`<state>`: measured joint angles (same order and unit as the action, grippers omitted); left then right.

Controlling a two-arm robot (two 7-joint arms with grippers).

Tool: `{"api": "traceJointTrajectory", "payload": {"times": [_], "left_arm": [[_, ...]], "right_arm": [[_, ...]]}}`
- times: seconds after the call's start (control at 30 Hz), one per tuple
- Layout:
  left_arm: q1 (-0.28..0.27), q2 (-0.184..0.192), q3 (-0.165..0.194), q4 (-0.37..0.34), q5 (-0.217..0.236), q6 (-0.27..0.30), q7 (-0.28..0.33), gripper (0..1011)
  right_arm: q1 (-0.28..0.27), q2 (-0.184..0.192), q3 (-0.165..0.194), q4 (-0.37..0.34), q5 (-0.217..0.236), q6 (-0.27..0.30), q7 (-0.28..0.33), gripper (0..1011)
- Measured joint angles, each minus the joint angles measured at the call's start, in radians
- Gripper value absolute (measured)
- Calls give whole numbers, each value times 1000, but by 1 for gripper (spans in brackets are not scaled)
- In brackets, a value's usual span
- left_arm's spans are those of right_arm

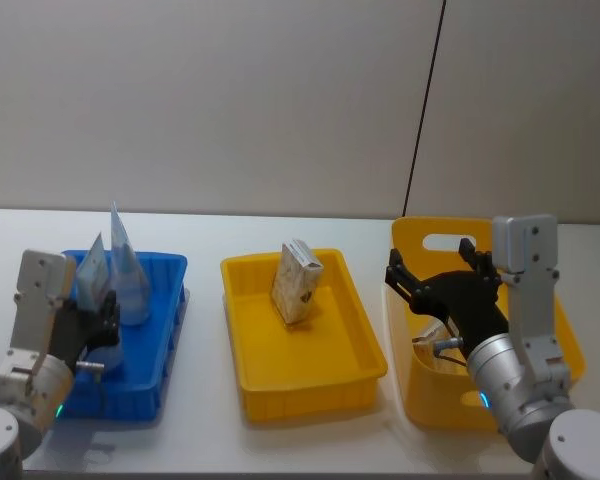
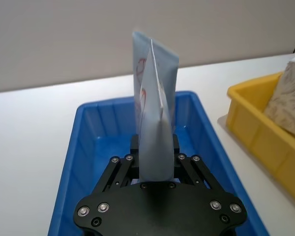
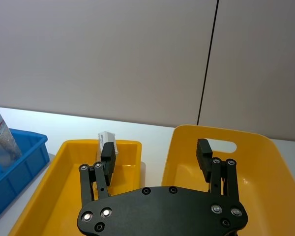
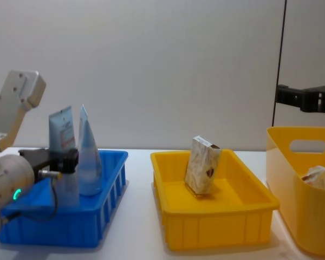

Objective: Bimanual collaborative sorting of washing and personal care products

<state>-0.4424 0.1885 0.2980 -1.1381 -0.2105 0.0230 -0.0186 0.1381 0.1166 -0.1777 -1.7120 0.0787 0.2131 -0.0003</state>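
Note:
My left gripper (image 2: 155, 152) is shut on a pale blue squeeze tube (image 2: 156, 103), holding it upright over the blue bin (image 2: 96, 132). In the head view the left gripper (image 1: 100, 315) sits at the bin's near left with the tube (image 1: 92, 272) above it. A clear bluish pouch (image 1: 130, 272) stands just beyond the tube. One beige patterned packet (image 1: 297, 282) leans upright in the middle yellow tray (image 1: 365, 345). Another packet (image 4: 316, 176) lies in the deep yellow bin (image 4: 292, 184). My right gripper (image 1: 430, 258) hovers open and empty over that bin's left rim.
The three containers stand in a row on a white table (image 1: 205, 400), with narrow gaps between them. A grey wall with a dark vertical seam (image 1: 425, 110) runs close behind. Bare table shows in front of the bins and behind them.

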Motion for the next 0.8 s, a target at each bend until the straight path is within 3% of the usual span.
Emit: {"api": "traceJointTrajectory", "payload": {"times": [0.33,0.8], "left_arm": [[16,29,-5,-84,-11,-57,-81,280],[48,73,-22,-191,-61,-84,-206,280]], "right_arm": [[0,0,0,0,0,0,0,1004],[0,0,0,0,0,0,0,1004]]}}
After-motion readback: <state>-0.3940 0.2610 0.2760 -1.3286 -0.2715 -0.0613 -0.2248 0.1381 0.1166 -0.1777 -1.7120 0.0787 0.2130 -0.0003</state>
